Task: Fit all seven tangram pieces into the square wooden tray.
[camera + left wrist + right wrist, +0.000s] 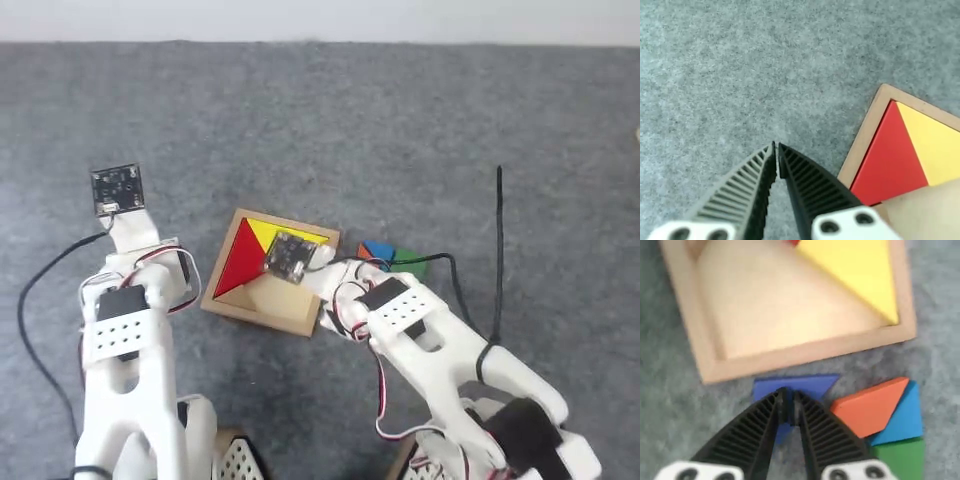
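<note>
Tray (262,318): square and wooden, lying on the mat. Its rim is just ahead of the right gripper's tips and just beside the left gripper's tips.
Red triangle (235,262): seated in the tray, against the rim nearest the left gripper.
Yellow triangle (275,233): seated in the tray, touching the red triangle, at the side far from the right gripper.
Tray floor (780,315): bare wood, between the yellow triangle and the rim nearest the right gripper.
Dark blue piece (800,384): flat on the mat outside the tray, just beside the rim and under the right gripper's tips.
Orange piece (867,410), light blue piece (902,417), green piece (900,457): clustered on the mat, touching one another, just beside the right gripper.
Right gripper (788,402): fingers pressed almost together over the dark blue piece. Contact with it cannot be told.
Left gripper (776,146): fingertips meeting, over the mat.
Mat (400,130): grey, under everything.
</note>
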